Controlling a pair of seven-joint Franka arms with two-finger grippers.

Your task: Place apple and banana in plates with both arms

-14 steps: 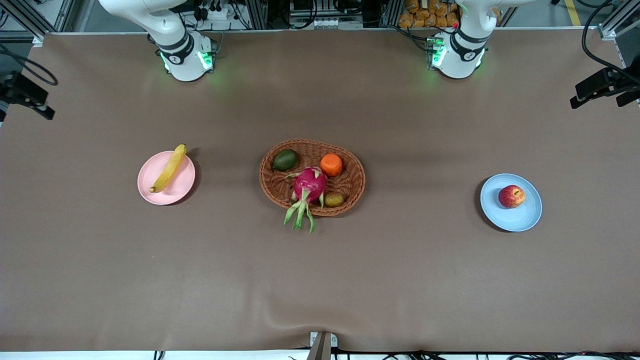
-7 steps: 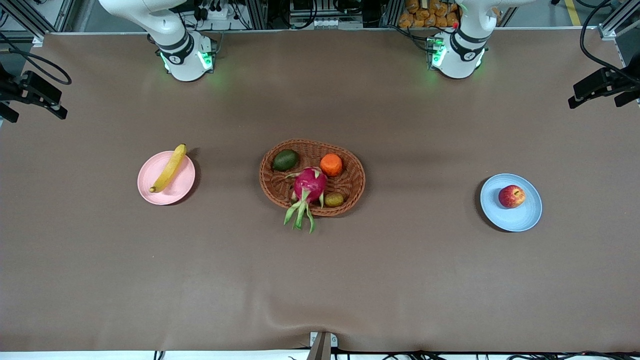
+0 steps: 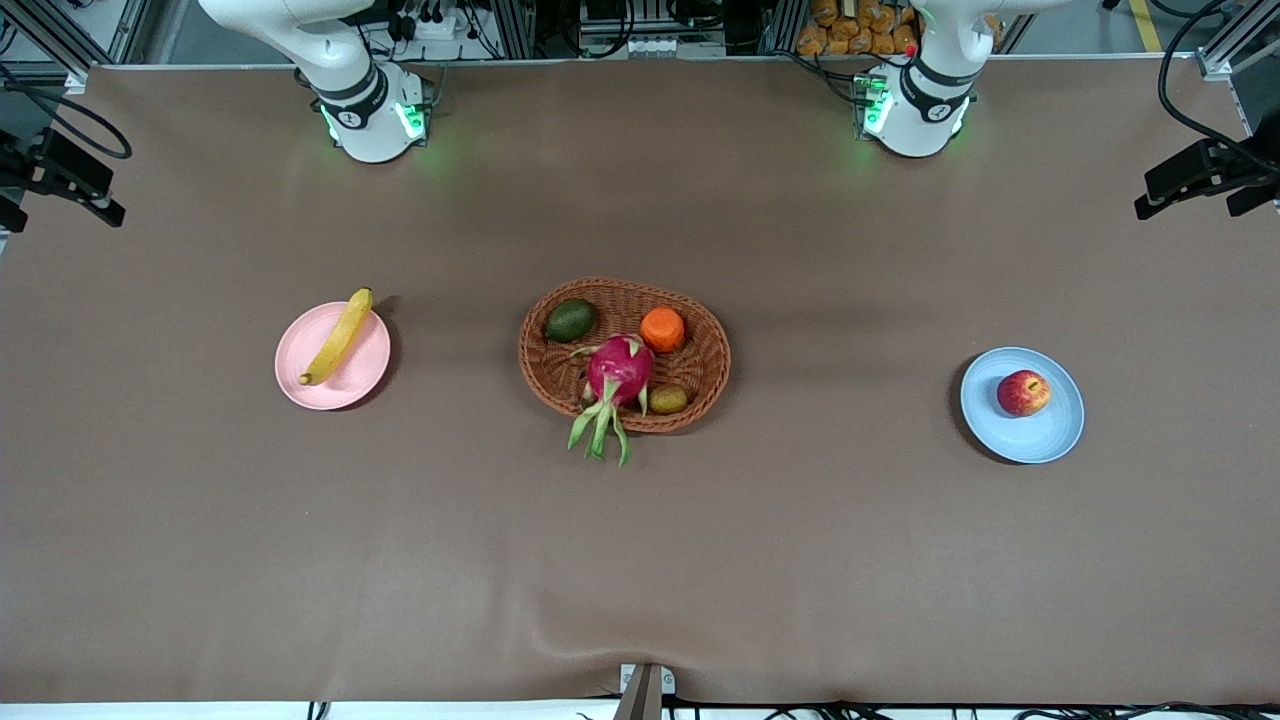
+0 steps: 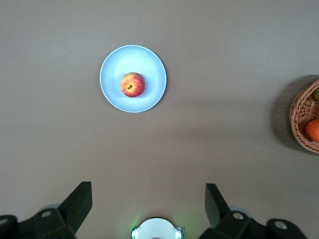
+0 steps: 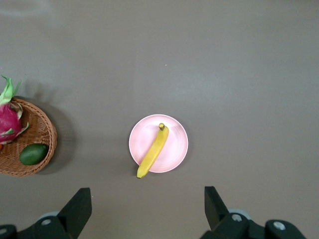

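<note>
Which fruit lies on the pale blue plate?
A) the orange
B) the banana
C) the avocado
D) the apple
D: the apple rests on the pale blue plate toward the left arm's end of the table, and the left wrist view shows it there too, while the banana lies on the pink plate.

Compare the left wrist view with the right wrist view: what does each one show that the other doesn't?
Left wrist only: the apple on the blue plate, and the orange in the basket.
Right wrist only: the banana on the pink plate, the avocado and the dragon fruit.
Shared: the basket, the brown table, and each gripper's own open jaws.
</note>
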